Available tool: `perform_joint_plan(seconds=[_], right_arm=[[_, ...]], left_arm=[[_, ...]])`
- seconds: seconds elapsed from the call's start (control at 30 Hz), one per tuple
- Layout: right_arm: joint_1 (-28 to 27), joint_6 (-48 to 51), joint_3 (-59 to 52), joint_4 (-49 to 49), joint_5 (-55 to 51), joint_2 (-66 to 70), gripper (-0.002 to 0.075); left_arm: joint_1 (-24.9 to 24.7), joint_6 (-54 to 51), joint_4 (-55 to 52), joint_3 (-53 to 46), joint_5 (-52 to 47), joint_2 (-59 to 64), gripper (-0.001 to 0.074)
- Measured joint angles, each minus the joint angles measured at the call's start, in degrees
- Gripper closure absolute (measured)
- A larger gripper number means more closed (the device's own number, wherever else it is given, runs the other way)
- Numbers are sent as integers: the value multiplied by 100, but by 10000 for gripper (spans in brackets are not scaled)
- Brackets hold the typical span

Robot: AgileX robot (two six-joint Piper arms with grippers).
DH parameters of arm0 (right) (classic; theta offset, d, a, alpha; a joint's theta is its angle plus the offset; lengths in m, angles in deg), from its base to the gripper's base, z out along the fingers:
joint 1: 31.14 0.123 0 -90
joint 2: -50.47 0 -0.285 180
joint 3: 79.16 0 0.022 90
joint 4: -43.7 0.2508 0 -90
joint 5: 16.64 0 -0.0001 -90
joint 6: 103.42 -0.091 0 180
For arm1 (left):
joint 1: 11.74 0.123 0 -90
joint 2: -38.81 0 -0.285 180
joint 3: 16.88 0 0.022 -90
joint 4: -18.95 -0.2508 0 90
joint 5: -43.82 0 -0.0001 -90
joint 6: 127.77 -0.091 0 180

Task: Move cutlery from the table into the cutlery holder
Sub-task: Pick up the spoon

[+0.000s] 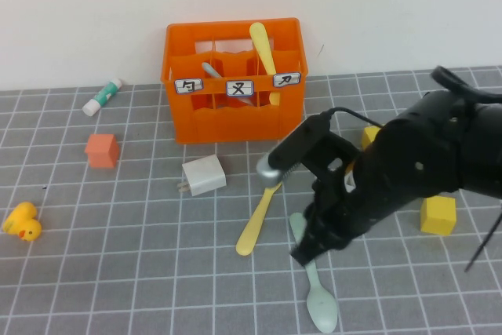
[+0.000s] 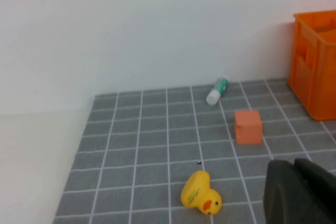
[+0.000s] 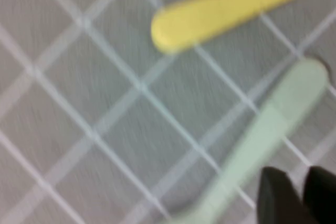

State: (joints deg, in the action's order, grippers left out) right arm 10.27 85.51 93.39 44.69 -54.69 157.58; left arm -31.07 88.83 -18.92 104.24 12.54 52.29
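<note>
The right gripper point(image 1: 302, 256) is low over the table point(image 1: 141, 272), right at the handle of the mint-green spoon point(image 1: 320, 304), and its fingers are slightly apart, not pinched on it. A yellow utensil point(image 1: 255, 229) lies on the mat just beside the spoon, while another yellow piece point(image 1: 263, 45) and a grey one point(image 1: 213, 71) already stand in the orange cutlery holder point(image 1: 233, 115) at the back. The left gripper point(image 2: 299, 192) is clenched with nothing in it, high above the table, away from the yellow duck point(image 2: 201, 193) and the small orange cube point(image 2: 248, 126).
</note>
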Motion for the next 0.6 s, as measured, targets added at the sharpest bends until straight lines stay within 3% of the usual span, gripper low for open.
perform_joint_plan(seconds=[0.2, 0.6], right_arm=[[-101, -253, 40, 412, 268, 349, 409], [-140, -1247, 63, 58, 612, 904, 367]], left_arm=[[0, 13, -96, -36, 47, -332, 735], [0, 13, -88, -59, 61, -330, 735]])
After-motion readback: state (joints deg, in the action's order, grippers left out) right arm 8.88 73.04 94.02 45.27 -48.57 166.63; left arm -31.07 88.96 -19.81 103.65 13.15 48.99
